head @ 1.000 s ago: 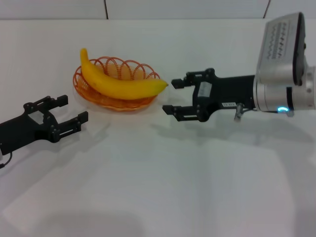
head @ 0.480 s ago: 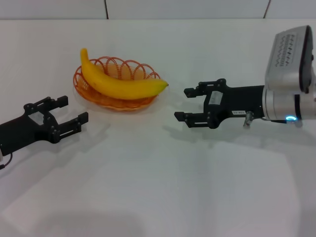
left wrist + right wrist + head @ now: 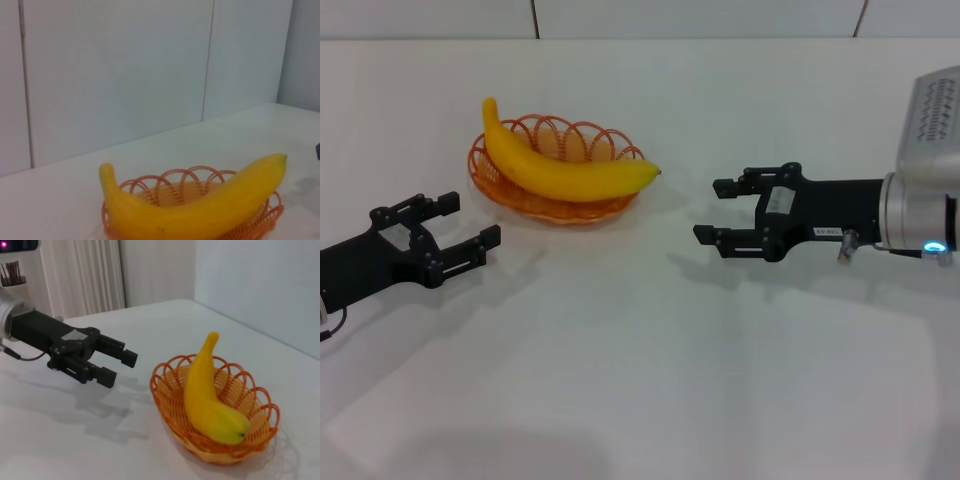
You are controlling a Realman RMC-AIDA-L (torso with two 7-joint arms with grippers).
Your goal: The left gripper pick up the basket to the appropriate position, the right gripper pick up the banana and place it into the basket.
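Banana (image 3: pixel 565 172) lies lengthwise across the basket (image 3: pixel 492 181) on the table (image 3: pixel 640 360), so we judge placement complete. Right gripper (image 3: pixel 717 211) hovers apart from the basket, jaws wide and empty; left gripper (image 3: pixel 465 227) likewise. We note smooth curved yellow skin, orange wire loops.

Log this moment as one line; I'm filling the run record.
banana: lying in basket | right gripper: open, empty, right of basket | left gripper: open, empty, near basket

The right gripper (image 3: pixel 720 211) bears a white label, seemingly unreadable.
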